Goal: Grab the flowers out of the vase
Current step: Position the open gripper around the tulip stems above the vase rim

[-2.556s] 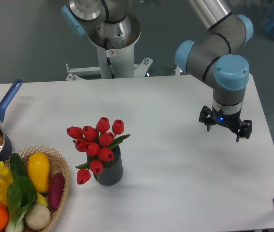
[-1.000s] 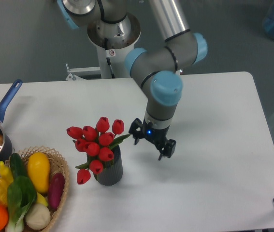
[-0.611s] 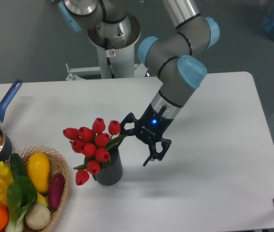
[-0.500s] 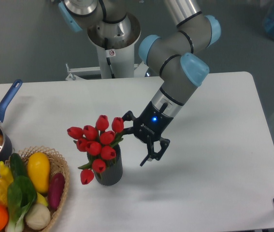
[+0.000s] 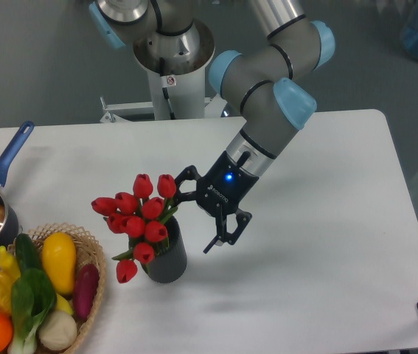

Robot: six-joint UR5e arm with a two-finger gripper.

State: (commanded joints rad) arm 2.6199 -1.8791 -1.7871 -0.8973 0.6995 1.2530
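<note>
The flowers (image 5: 136, 223), a bunch of red tulip buds with green stems and leaves, stand in the small dark grey ribbed vase (image 5: 167, 259) on the white table (image 5: 312, 287), left of the middle. They lean to the left. My gripper (image 5: 195, 214) is open and tilted sideways, right beside the flowers on their right, at the height of the stems above the vase's mouth. One finger (image 5: 183, 178) reaches near the top buds. The other finger (image 5: 214, 242) hangs right of the vase. I cannot tell whether the fingers touch the stems.
A wicker basket (image 5: 93, 254) with vegetables and fruit sits at the front left, close to the vase. A pot with a blue handle (image 5: 12, 153) stands at the left edge. The robot's base column (image 5: 172, 66) is at the back.
The gripper came across from the table's right side to the flowers and tilted sideways. In the last half second it shifted slightly left, and the bunch leans further left.
</note>
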